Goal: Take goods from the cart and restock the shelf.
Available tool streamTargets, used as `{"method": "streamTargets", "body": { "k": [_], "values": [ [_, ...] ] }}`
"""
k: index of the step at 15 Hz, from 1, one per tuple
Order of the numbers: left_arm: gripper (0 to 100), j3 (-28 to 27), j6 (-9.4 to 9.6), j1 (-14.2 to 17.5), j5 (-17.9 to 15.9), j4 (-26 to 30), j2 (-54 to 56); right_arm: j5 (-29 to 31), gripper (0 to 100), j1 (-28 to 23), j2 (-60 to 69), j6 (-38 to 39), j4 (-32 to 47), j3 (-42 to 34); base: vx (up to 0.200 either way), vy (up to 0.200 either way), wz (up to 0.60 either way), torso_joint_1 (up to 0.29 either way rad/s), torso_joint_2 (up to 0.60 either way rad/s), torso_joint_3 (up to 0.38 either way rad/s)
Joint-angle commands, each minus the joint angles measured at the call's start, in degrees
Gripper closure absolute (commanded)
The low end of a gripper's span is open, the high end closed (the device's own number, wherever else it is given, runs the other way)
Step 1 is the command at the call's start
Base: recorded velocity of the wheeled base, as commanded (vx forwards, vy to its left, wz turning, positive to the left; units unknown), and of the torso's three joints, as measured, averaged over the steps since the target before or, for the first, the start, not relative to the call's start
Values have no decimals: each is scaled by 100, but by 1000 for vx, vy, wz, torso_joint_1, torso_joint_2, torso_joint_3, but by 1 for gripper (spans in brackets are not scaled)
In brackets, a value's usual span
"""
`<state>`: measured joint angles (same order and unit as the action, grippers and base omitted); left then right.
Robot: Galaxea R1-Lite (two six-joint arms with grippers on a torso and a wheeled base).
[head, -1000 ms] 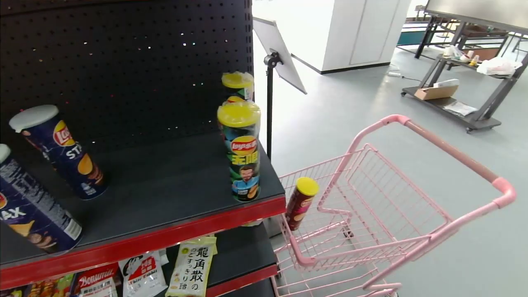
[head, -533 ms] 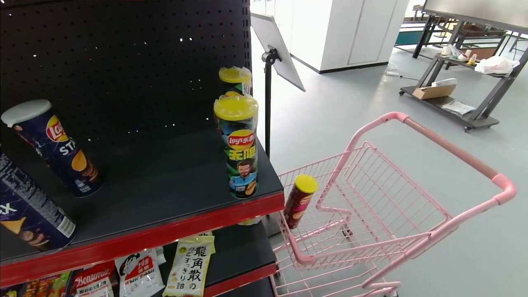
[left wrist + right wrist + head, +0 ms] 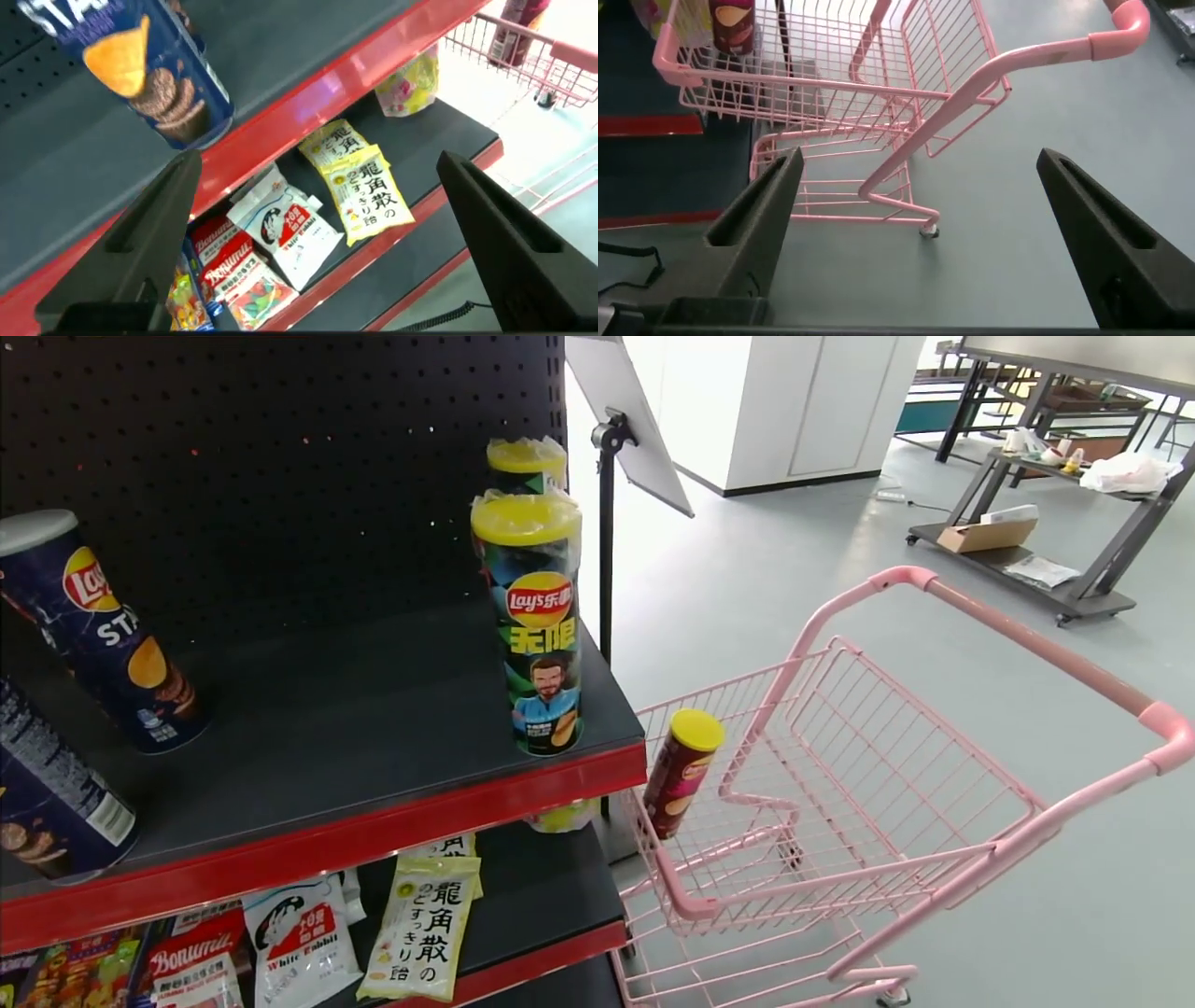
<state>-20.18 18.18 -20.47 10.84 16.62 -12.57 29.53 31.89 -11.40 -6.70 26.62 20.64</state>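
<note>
Pink wire frames the task's thing: one slim chip can [image 3: 681,775], maroon-bodied with a flat yellow lid, leans lid-up in the corner of the cart [image 3: 1027,649] nearest the shelf [image 3: 373,831], just beside its red front edge. From my remote seat I can see its lower half clear of wire bars, down to its foot just inside the basket's pink rim. My right wrist camera catches only its lower body [image 3: 733,23], cut off by the frame, behind the cart's grid [image 3: 1008,65]. My left wrist camera shows only its lower body at the picture's top edge, past the cart's rim [image 3: 561,56]. On the black shelf deck a green can [image 3: 537,635] with a yellow lid stands upright near the front edge. A second one [image 3: 526,462] stands directly behind it and is mostly hidden, with little more than its lid showing. To the left stands a blue can [image 3: 112,635] with a white lid, and another blue can [image 3: 47,793] is cropped by the picture's edge. Snack packets lie flat on the lower shelf, among them a yellow-and-white one [image 3: 420,933] and a white one [image 3: 299,943]. A yellow-green bag [image 3: 560,817] is half tucked under the upper deck, too covered for me to make out. Both arms hang free of the goods: the left pincer [image 3: 318,157] has its fingers spread wide over the shelf front, gripping nothing. The right pincer [image 3: 920,154] is spread just as wide above the floor beside the cart.
</note>
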Motion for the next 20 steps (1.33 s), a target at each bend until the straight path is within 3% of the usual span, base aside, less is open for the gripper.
{"method": "streamTargets", "body": {
  "k": [1,9,12,14,15,16,17,18,20],
  "values": [
    [0,5,2,-1,6,8,44,1,0,1,41,-6,1,-34,0,0,0,-154,408,256],
    [0,5,2,-1,6,8,97,9,0,1,-99,-33,1,-183,0,0,0,-168,507,334],
    [0,-4,-16,-1,6,0,79,-307,0,28,-1796,293,-702,634,0,0,0,-45,149,100],
    [0,58,-7,-1,6,8,70,-474,0,10,-3527,899,-2443,907,0,0,0,0,0,0],
    [0,66,-7,8,6,0,44,-474,0,-43,-4942,1215,-4271,1012,0,0,0,0,0,0],
    [0,49,-7,8,6,0,44,-474,0,-148,-5513,1233,-5000,1021,0,0,0,0,0,0],
    [0,22,-16,8,41,0,35,-465,0,-341,-7052,1180,-6916,1083,0,0,0,0,0,0],
    [0,22,-16,8,59,0,44,-483,0,-377,-7640,1136,-7690,1188,0,0,0,0,0,0],
    [0,-4,-16,25,85,0,26,-659,0,-561,-8519,1233,-7989,1425,0,0,0,0,0,0]
  ]
}}
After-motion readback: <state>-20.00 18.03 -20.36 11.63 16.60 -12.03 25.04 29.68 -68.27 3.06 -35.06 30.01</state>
